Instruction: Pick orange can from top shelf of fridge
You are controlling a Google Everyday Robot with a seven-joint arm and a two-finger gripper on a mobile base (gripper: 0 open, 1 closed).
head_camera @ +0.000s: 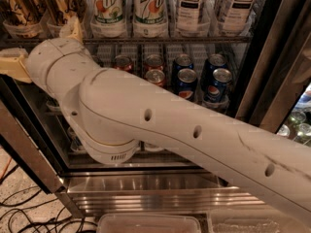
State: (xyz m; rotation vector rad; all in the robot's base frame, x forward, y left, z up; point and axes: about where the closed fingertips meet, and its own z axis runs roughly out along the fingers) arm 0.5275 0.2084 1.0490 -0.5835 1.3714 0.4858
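On the top shelf (170, 40) of the fridge (160, 191) stand two orange cans (57, 4), two 7Up cans (108, 6) and two tea bottles (192, 4); the gripper (43, 52) is just below the orange cans, whether open or closed I cannot tell.

We see our single arm (204, 135) coming in from the lower right of the view as one long white link with small holes along its side. It rises leftward to a thick round joint (104, 144) at centre-left. From there a shorter, stout link bends up and to the left into the wrist (51, 62). The claw (13, 64) sits at the far left, high in the view (only tan parts of it show past the wrist).
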